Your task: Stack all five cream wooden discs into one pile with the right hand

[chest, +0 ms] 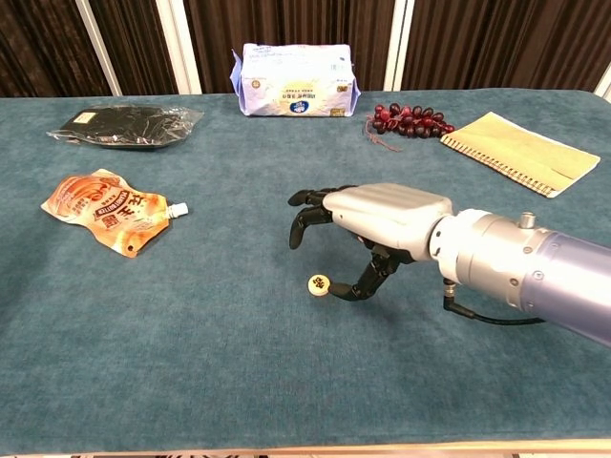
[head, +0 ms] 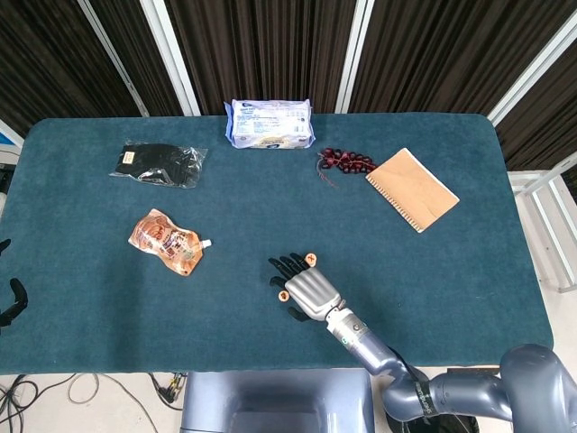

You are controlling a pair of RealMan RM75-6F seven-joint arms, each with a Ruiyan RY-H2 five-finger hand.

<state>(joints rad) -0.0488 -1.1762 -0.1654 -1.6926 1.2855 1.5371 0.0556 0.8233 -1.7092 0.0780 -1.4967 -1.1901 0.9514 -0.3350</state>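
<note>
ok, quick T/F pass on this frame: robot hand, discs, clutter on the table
1. The right robot hand hovers over the single loose disc, thumb tip beside it. True.
2. The loose disc is already lifted off the table. False: it lies flat on the cloth, not held.
3. The grapes lie between the wipes pack and the notebook. True.
4. The orange pouch sits on the black bag. False: they lie apart, the bag further back.
5. The disc pile shows just beyond the hand's fingertips in the head view. True.
6. The left robot hand is working at the table centre. False: only a dark part shows at the left edge of the head view.
</note>
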